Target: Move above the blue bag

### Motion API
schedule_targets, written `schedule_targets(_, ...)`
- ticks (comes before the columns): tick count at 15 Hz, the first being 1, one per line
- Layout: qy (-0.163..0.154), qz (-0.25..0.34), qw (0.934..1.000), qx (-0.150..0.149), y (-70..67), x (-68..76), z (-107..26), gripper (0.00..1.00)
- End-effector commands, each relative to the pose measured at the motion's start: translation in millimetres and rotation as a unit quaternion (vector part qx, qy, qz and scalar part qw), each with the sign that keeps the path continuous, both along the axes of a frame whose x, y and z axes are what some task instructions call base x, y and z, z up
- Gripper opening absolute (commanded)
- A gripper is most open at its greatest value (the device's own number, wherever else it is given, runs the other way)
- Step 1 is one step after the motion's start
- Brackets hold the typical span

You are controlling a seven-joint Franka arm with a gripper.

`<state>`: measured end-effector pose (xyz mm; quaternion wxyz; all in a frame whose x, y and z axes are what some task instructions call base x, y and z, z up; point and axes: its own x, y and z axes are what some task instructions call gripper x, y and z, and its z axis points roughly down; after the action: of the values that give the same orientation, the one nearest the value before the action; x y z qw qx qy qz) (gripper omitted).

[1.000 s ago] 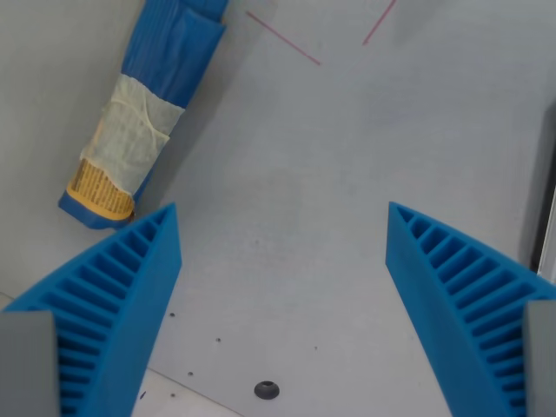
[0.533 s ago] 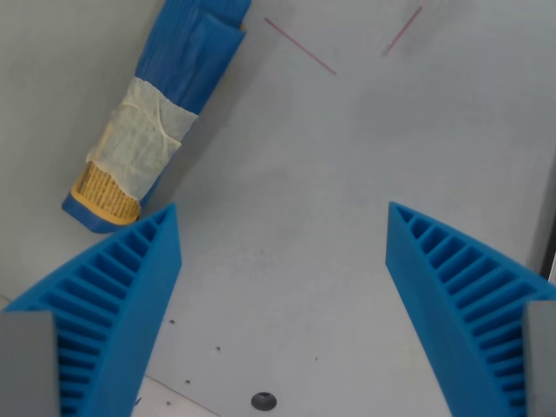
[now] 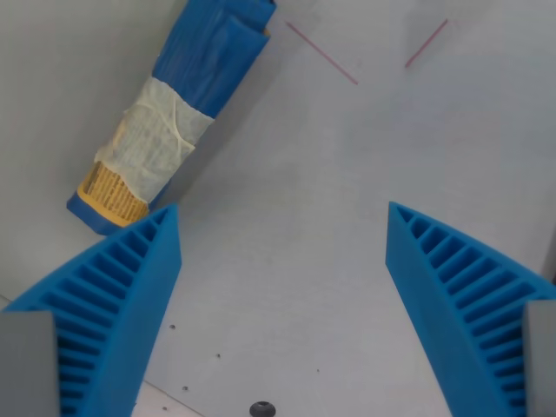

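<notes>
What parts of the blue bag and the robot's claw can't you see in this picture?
- Blue bag, wrist view: its top end is cut off by the picture's upper edge.
- Bag's lower corner: hidden behind the finger on the wrist view's left.
- Print on the bag's yellow band: too small to read.
- Gripper: the finger bases run off the bottom edge.

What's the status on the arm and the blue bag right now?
Tool open, empty. Blue bag lying at the wrist view's upper left, not between the fingers. Bare table below, nothing in the way.
</notes>
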<state>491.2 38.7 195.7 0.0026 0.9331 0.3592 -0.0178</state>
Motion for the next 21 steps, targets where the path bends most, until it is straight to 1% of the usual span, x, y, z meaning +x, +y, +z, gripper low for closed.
schedule_targets(1,-0.054,0.048,0.9973,-0.011,2.5,-6.5,-3.8,1.00)
schedule_targets(21,-0.052,0.089,0.9945,-0.016,17.8,-11.0,-20.1,1.00)
